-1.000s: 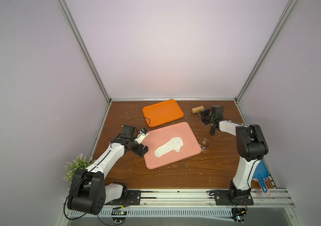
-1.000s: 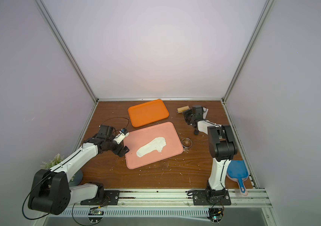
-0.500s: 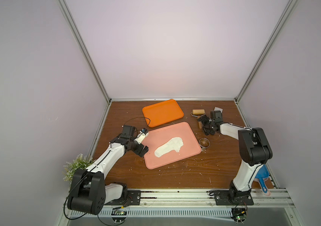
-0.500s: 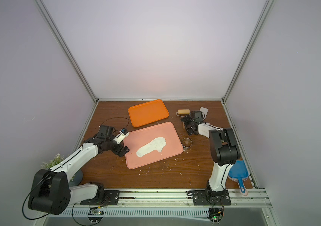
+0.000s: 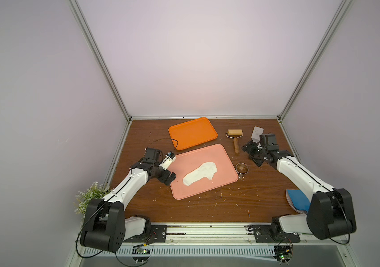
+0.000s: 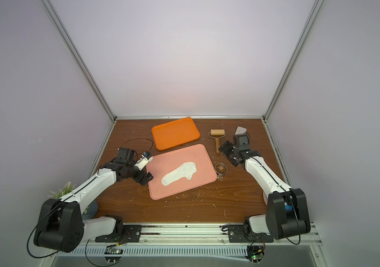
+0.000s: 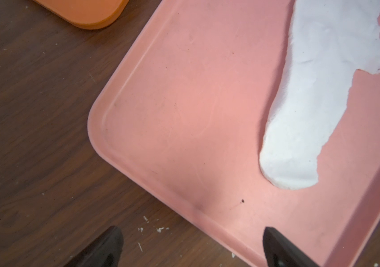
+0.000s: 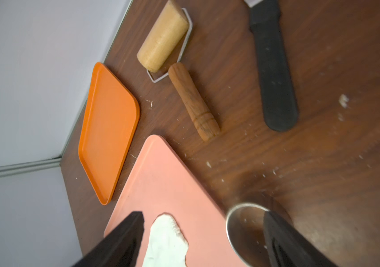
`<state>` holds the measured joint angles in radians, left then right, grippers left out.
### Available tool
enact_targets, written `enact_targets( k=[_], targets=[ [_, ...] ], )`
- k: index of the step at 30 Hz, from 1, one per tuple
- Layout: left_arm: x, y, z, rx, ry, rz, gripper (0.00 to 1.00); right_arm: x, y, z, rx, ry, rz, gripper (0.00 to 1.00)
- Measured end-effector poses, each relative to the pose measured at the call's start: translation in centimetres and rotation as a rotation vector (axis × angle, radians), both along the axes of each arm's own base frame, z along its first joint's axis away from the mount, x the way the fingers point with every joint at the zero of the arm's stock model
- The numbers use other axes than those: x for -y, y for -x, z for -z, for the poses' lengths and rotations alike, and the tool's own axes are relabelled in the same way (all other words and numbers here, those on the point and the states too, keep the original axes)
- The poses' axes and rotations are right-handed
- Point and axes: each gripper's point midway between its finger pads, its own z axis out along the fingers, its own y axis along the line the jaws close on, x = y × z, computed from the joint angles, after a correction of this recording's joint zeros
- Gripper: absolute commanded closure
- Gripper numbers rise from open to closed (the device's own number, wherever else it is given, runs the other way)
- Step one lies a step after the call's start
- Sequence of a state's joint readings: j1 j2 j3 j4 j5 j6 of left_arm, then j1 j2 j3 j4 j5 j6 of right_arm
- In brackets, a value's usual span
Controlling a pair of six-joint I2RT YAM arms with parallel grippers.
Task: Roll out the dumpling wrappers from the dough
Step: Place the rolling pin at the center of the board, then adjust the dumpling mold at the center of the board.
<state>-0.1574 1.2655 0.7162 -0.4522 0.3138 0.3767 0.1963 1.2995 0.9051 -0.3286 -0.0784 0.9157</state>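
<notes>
Starting with both top views: not spotting any cut dumpling wrappers yet, just the dough sheet point(image 5: 199, 173) lying flat on the pink tray point(image 5: 207, 153). Running diagonally, with the long axis going from the tray's near-left toward its far-right. Pointing its fat end at the ring cutter point(image 5: 241, 168) side and its skinny end toward the left gripper point(image 5: 170, 170). Seeing that one hovering at the tray's left edge, jaws spread, holding nothing. Spotting the right gripper point(image 5: 252, 155) hanging between the roller point(image 5: 235, 143) and the ring cutter, also gaping and empty.

Moving to the left wrist view: seeing one fingertip point(image 7: 112, 242) over the table and one over the tray's rim, with the dough's narrow end ahead of them.

Moving to the right wrist view: looking past parted jaws at the ring cutter and the dough's wide end, plus the roller and a black-handled scraper point(image 8: 274, 69) lying beyond.

Guessing here: finishing up flattening, heading into cutting. Probably needing next: dropping those open jaws around the ring's rim, pinching it, then carrying it over the fat end.
</notes>
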Motion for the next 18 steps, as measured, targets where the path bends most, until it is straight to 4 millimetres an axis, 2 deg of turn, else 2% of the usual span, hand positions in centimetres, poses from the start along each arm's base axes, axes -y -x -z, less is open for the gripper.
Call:
enact_targets(
  k=[3,7,11,18],
  targets=[
    [0.0,0.0,0.3,-0.013,-0.001,-0.004,0.05,0.6,2.2,0.3,-0.007,0.039,-0.024,0.27],
    [0.0,0.1,1.0,-0.035,-0.005,-0.005,0.06,0.7,4.1,2.7,-0.068,0.082,-0.058,0.38],
    [-0.1,0.2,1.3,-0.048,-0.007,-0.006,0.06,-0.1,5.9,5.6,-0.157,0.125,-0.114,0.6],
    [-0.1,0.2,1.9,-0.067,-0.012,-0.008,0.07,0.4,6.9,8.0,-0.207,0.172,-0.11,0.6]
  ],
)
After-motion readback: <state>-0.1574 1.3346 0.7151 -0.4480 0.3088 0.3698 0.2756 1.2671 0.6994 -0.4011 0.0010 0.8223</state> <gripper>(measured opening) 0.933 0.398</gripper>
